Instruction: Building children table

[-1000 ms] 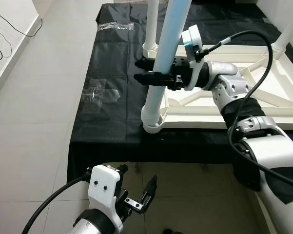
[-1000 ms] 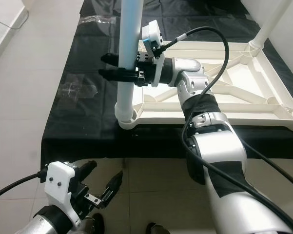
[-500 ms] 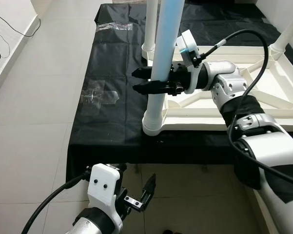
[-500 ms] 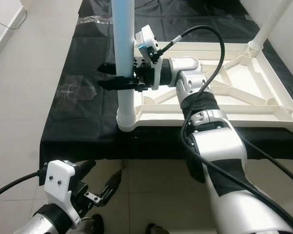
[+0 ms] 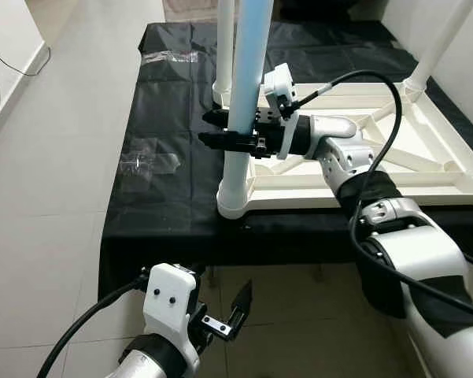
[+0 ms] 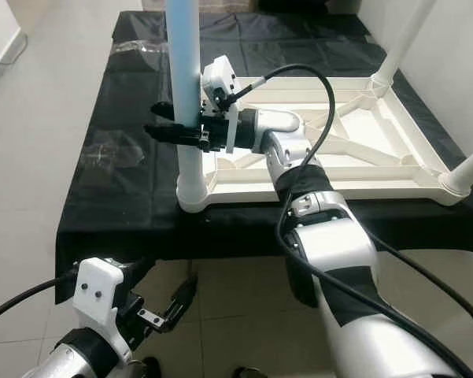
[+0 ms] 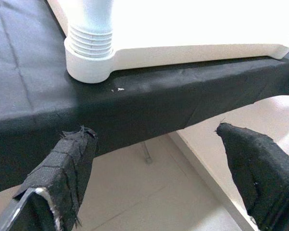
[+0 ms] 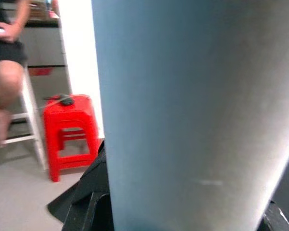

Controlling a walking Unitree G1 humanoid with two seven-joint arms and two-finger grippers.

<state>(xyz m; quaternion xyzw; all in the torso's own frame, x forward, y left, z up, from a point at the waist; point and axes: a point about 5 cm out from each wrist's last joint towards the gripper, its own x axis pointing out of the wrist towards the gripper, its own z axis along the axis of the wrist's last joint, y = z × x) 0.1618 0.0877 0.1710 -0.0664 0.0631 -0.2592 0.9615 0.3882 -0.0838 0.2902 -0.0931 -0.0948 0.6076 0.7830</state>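
the right gripper (image 5: 220,135) is closed around the pale blue table leg (image 5: 244,87), which stands straight up in the near left corner of the upside-down white table top (image 5: 354,175). the table top lies on a black cloth (image 5: 169,169). the left gripper (image 5: 224,311) hangs low over the floor, its fingers (image 7: 67,166) spread open, holding nothing.

Right pincer (image 5: 220,130) is reaching forward, fingers clamping closed; left pincer (image 5: 220,303) is hanging low, fingers spread.
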